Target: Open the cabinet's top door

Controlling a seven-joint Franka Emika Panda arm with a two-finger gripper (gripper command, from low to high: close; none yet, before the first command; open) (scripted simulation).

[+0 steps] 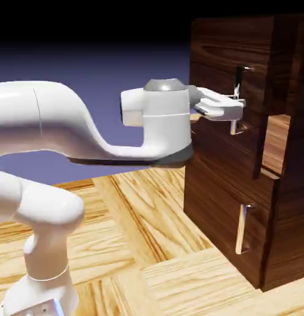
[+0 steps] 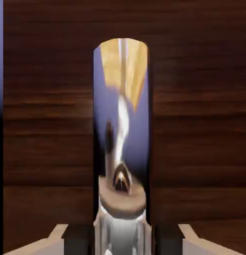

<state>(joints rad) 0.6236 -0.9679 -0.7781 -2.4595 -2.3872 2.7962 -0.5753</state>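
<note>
The dark-brown wood-grain cabinet (image 1: 283, 74) stands at the exterior view's right. Its top door (image 1: 216, 55) carries a long vertical silver handle (image 1: 239, 83). My gripper (image 1: 236, 106) reaches level from the left and is shut on that handle a little below its middle. In the hand view the shiny handle (image 2: 122, 124) rises large and upright from between my dark fingertips (image 2: 77, 240), with the door's wood (image 2: 45, 124) filling the picture behind it. A strip of light wood (image 1: 276, 143) shows at the door's right edge.
Below the top door sits a second front panel (image 1: 216, 203) with a shorter silver handle (image 1: 242, 229). The cabinet rests on a light wood-plank table (image 1: 148, 247). My white arm (image 1: 55, 123) spans the left half of the exterior view.
</note>
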